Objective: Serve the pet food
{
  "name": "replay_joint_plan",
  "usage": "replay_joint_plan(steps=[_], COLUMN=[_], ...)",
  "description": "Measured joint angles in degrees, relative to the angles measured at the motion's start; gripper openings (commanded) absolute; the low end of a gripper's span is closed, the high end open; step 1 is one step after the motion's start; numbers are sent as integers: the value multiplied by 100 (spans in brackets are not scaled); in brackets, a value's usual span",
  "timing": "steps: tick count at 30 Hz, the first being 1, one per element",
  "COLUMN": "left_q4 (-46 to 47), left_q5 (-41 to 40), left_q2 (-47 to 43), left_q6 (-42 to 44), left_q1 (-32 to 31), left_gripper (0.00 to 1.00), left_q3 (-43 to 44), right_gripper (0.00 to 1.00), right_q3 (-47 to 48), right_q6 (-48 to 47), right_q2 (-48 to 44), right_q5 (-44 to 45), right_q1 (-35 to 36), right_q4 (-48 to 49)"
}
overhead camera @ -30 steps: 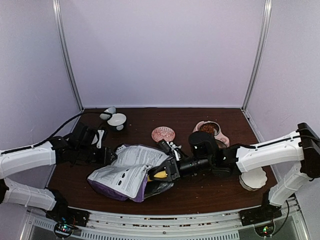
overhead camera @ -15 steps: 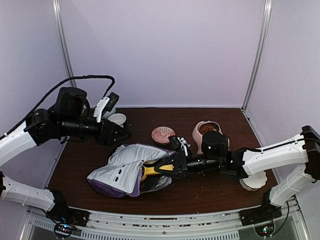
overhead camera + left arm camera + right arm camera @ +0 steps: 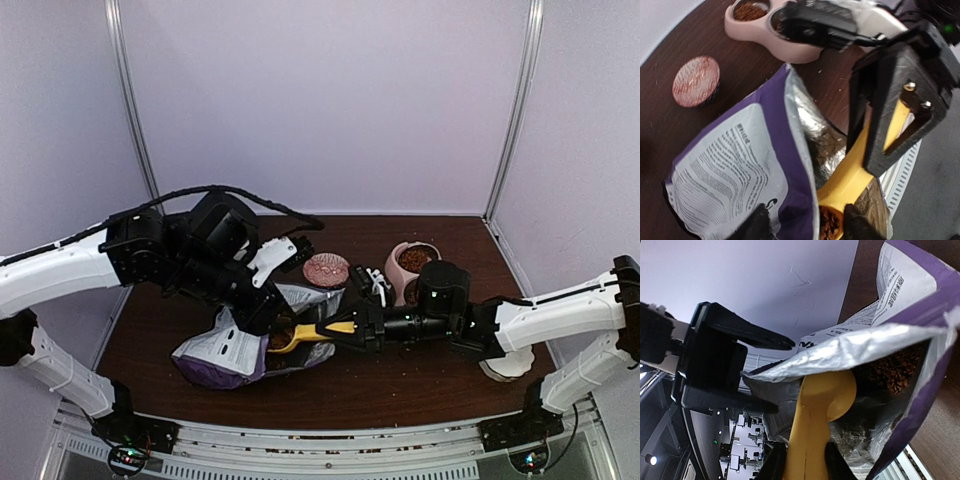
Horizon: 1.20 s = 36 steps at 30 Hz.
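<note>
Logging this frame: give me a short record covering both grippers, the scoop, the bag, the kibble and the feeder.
left gripper: open, straddling the upper edge of the bag at its mouth
right gripper: shut on the handle of the yellow scoop
yellow scoop: head inside the bag's mouth, kibble in it
bag: purple, foil-lined, mouth open toward the right arm
kibble: in the bag, scoop and feeder
feeder: pink, one bowl shows kibble, the other mostly hidden
pink disc: beside the feeder, not touching it
</note>
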Motion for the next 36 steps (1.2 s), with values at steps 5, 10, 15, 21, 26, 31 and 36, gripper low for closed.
replay_joint_plan(steps=[5,10,15,21,26,31,36], left_q4=[-155,-181,-166,-85,2,57,85], left_q5=[-433,-739,-994,-1281,-1552,-1727,-1851], left_q2=[-59,-249,-439,-577,-726,-815,-815], left_q6=[98,107,92,26,-90,-188,-267], left_q1=[-17,-37,-37,-37,-37,-37,-37], left_gripper=[3,0,0,0,0,0,0], left_q3=[9,-22,-105,-190,-273,-321,-323], right_gripper=[12,12,12,12,12,12,12], right_q3=[-219,-446,-883,-1023,-1025,-1019,-1014], right_q6=[109,308,699,909,898,822,737], right_q2=[-236,-317,-380,-560,-918,-1279,-1419], right_q5=[74,129,254,407,483,540,555], right_q1=[-63,-114,-162,-192,-254,-299,-343], right_q4=[133,520,1259,1482,1191,898,717])
